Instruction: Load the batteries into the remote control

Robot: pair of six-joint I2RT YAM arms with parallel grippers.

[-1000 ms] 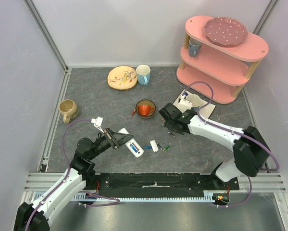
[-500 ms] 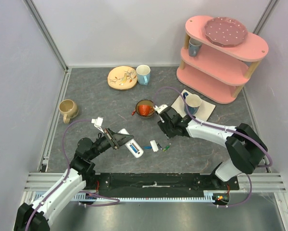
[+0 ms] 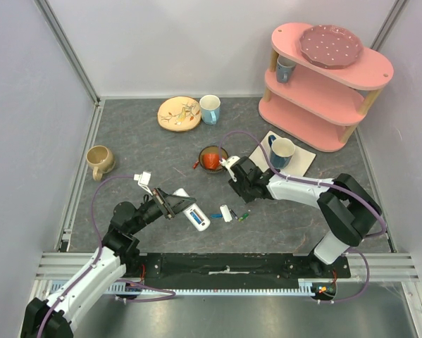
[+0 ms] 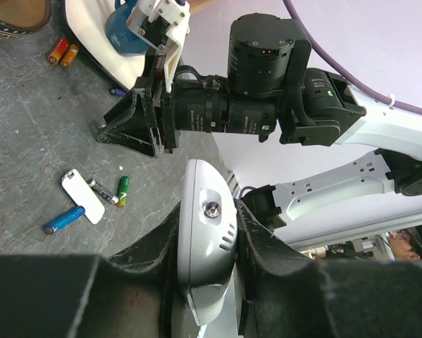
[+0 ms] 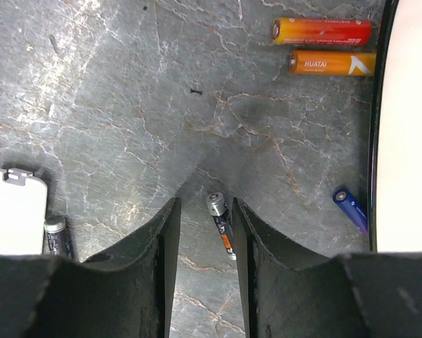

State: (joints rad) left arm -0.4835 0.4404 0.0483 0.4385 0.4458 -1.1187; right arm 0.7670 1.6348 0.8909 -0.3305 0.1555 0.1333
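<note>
Left jaws: closed tight on remote control (image 4: 205, 267) | Right jaws: part-open, down at bench (image 5: 126, 105), straddling dark battery (image 5: 220, 227) lying flat between them, not pinched

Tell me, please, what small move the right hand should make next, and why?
Probably close the right hand on the dark battery. In the right wrist view the battery lies on the table between the open fingers, nearer one of them and not yet gripped. The left hand holds the remote control, so a battery looks like the missing piece.
</note>
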